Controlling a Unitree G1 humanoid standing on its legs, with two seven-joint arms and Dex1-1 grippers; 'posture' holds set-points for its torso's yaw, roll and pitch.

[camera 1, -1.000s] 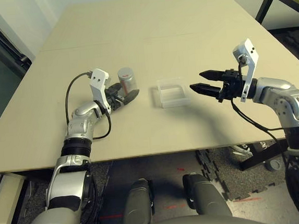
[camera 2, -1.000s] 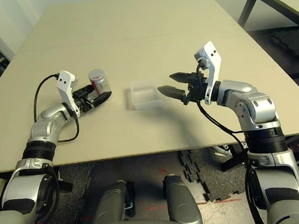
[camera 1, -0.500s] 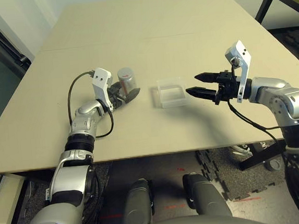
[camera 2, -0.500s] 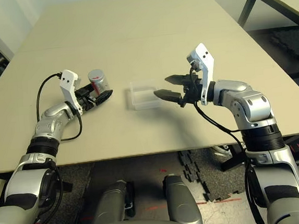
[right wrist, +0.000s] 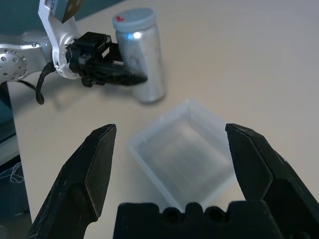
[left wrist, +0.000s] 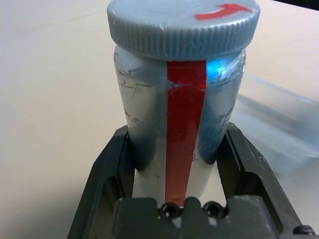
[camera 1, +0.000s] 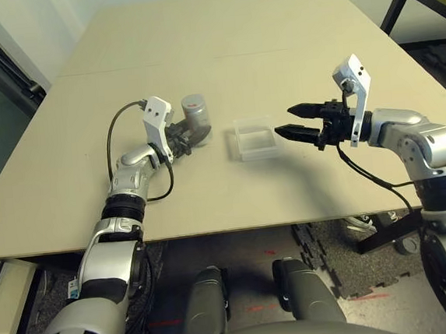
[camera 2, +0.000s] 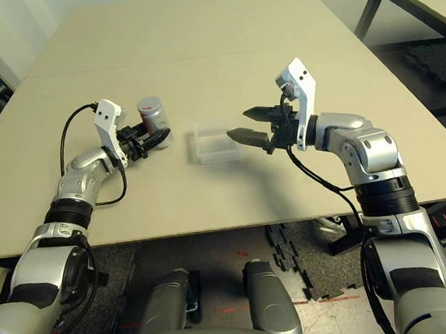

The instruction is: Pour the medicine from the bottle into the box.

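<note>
On the near half of the bench (camera 1: 304,199), the robot's two arms reach in from either side toward the middle. The left hand (camera 1: 183,136) is pinched on the lower body of the bottle (camera 1: 195,116), one black finger on each side of it, as the left wrist view shows plainly. The bottle stands upright with its round cap (left wrist: 183,24) on; whether its base rests on the bench or hangs just above it cannot be told.

Just to the right of the bottle, about mid-bench, lies the box (camera 1: 255,137), a clear shallow tray that looks empty. No medicine can be seen anywhere; it is presumably inside the closed bottle.

Right of the box, the right hand (camera 1: 291,122) hovers above the bench with its fingers spread wide, holding nothing, its tips pointing left at the box's right edge and just short of it.

The step in hand looks like the grasp of the bottle, now made; pouring has not begun. Since the cap is on, the next move probably calls for bringing the bottle toward the free right hand so the cap can be gripped and twisted off, before the bottle is tipped over the box.

The far half of the bench is bare.
</note>
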